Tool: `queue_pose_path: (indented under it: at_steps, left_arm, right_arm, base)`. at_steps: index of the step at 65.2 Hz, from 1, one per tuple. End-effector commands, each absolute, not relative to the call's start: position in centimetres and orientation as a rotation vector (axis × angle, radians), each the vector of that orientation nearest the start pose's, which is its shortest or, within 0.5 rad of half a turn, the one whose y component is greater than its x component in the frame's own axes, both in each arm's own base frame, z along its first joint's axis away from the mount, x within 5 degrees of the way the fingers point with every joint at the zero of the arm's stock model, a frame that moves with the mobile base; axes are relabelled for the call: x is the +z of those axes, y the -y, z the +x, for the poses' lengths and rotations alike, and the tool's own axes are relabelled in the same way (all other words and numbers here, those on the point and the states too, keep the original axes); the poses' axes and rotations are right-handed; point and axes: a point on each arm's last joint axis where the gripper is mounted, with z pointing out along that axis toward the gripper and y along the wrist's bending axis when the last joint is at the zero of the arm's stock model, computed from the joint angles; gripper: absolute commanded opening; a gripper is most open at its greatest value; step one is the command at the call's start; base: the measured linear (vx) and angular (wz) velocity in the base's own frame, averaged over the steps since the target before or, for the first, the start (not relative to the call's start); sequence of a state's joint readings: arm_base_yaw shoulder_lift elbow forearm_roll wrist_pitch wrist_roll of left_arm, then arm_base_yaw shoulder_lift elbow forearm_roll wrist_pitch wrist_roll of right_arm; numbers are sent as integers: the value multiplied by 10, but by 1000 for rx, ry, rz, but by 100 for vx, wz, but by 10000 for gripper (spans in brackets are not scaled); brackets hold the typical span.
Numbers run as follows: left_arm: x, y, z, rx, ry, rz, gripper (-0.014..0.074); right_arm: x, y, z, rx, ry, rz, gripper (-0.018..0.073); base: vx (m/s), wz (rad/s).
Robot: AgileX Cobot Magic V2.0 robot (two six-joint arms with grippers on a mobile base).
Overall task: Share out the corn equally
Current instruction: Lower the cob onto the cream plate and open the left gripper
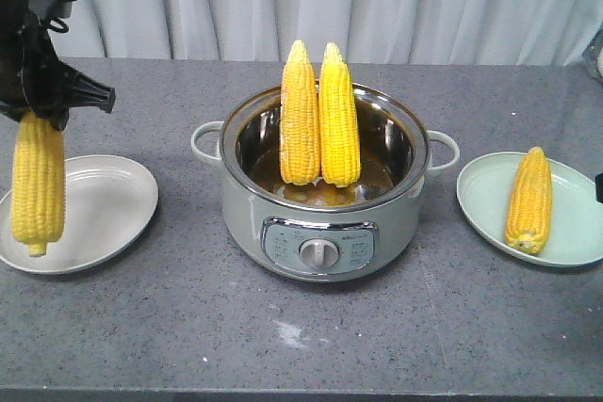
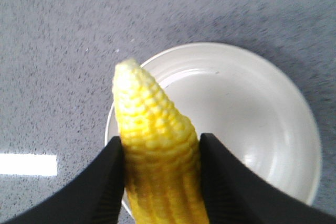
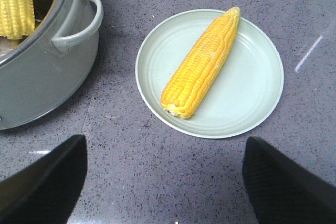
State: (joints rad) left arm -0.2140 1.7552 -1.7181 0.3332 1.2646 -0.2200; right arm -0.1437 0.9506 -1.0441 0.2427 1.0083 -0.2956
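At far left of frame, left gripper point(image 2: 161, 141) was clamped on one cob point(image 1: 38, 185) by its narrow end, over the white plate point(image 1: 113, 200); right gripper point(image 3: 165, 142) stood apart above the green plate point(image 3: 252, 98) bearing another cob point(image 3: 202, 61). Two cobs point(image 1: 301, 120) stood in the pot point(image 1: 245, 214). Judged stiff, weighty, possibly slick: grip mid-body.

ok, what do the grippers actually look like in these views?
The left gripper and right gripper match: matte black, wedge-shaped fingers tapering to the tips, finely textured inner faces. From the front, the left one is a bulky black housing with protruding angular parts. No markings or labels visible; cabling can't be made out.
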Motion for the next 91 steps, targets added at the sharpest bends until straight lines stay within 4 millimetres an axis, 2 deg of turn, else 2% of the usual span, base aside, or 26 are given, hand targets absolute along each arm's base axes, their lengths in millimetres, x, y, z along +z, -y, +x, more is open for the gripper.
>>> queue_pose_path:
  at_steps: [1,8,22,38,50,71,78,91]
  left_arm:
    - [362,41,366,358,-2652,32,22]
    - [354,36,372,366,-2664,18,22]
    - [337,41,383,321,-2698,52,30]
    - [332,45,387,276,-2701,70,104]
    - [331,45,388,276,-2698,71,251]
    - [331,45,388,274,-2694,72,619]
    - [332,46,389,271,-2685,74,672]
    - [336,46,389,261,-2655,76,669]
  right_arm:
    - [390,6,173,82,-2274,-115,594]
    - [390,6,173,82,-2275,-115,594]
    - [390,6,173,82,-2275,-115,594]
    - [390,6,173,82,-2276,-116,594]
    - [390,6,173,82,-2276,-116,594]
    - [389,6,172,83,-2278,-116,594]
    - [389,6,172,83,-2278,-116,594]
    - [389,6,172,83,-2278,-116,594]
  base:
    - [0,0]
    - [0,0]
    - [0,0]
    - [0,0]
    - [0,0]
    - [0,0]
    - [0,0]
    - [0,0]
